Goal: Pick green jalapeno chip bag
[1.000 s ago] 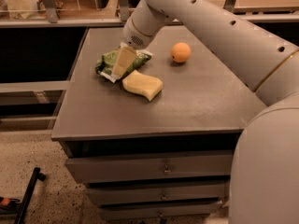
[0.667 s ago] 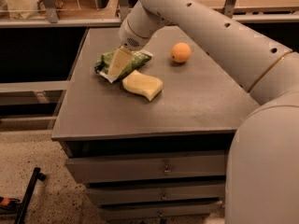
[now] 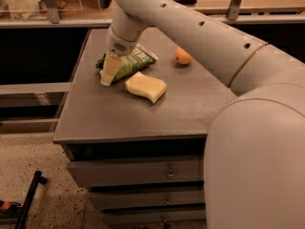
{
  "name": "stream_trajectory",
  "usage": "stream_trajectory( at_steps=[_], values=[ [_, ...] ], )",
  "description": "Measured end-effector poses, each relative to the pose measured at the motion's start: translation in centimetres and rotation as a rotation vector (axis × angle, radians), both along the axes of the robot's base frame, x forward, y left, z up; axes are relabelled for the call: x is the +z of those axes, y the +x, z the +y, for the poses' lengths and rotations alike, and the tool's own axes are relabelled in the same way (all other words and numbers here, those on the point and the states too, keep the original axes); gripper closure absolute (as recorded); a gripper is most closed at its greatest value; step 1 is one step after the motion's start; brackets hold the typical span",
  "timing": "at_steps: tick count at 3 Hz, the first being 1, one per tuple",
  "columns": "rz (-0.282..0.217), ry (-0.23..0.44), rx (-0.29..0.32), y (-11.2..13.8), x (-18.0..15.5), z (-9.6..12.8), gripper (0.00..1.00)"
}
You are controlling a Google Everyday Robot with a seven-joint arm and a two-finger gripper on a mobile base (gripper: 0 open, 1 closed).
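End effector (image 3: 107, 76) atop part-hidden chip bag (image 3: 134, 61)

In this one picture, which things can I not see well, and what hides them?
All in the camera view:
The gripper sits at the left end of the green jalapeno chip bag; the wrist hides whether it grips.
Bag's left end: covered by the gripper.
Bag's lettering: too small.
Right side of the table: behind the arm.

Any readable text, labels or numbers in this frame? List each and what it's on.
Green chip bag: pale lettering, too blurred to read.
Sponge, orange, table: no text visible.
Gripper, down at the bag's left end: no markings visible.
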State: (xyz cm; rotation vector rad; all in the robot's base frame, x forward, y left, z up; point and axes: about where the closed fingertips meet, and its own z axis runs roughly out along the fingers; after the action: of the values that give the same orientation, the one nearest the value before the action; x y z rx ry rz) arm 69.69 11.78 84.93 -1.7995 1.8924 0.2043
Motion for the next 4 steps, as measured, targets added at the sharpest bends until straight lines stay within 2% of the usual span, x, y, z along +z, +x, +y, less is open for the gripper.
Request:
stream_trajectory(
  at_steps=[1,3,4],
  values=[
    [0.011,-0.047,0.007,-0.2,-0.8,0.6,0.41],
    [0.033,-0.082,0.017,-0.5,-1.6,1.1,0.87],
    [0.016,-0.042,0.008,-0.1,-0.5,0.1,1.0]
  ],
)
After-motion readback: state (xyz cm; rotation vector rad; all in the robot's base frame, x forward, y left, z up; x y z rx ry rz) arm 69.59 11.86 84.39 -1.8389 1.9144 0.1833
